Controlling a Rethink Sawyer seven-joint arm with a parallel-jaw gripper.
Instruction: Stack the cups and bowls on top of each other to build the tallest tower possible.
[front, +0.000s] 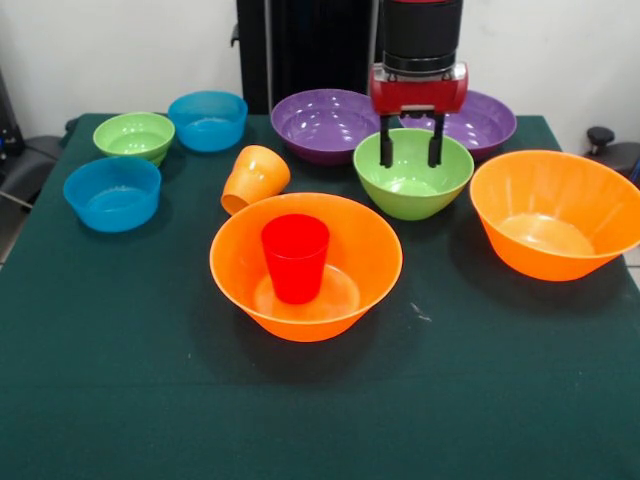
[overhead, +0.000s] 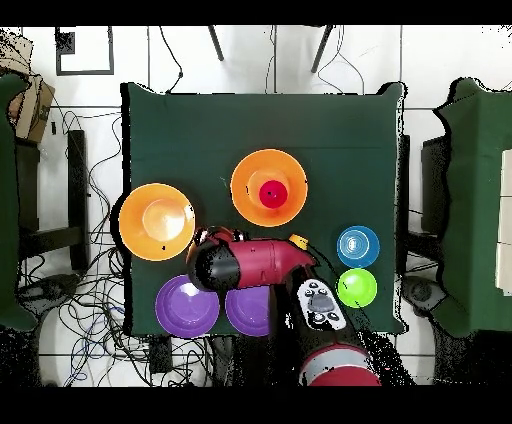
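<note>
A red cup (front: 295, 257) stands upright inside a large orange bowl (front: 365, 255) at the table's middle; from above the same cup (overhead: 270, 193) shows in that bowl (overhead: 250, 175). An orange cup (front: 255, 178) lies tilted on the cloth just behind and left of it. My gripper (front: 411, 150) hangs open over the medium green bowl (front: 413, 195), its two black fingers (front: 386, 148) level with the bowl's far rim and holding nothing. In the overhead view the arm hides this bowl.
A second large orange bowl (front: 555, 215) sits at the right. Two purple bowls (front: 320, 125) (front: 485, 122) stand behind the gripper. At the left are a small green bowl (front: 135, 137) and two blue bowls (front: 208, 120) (front: 112, 193). A dark green cloth (front: 320, 400) covers the table.
</note>
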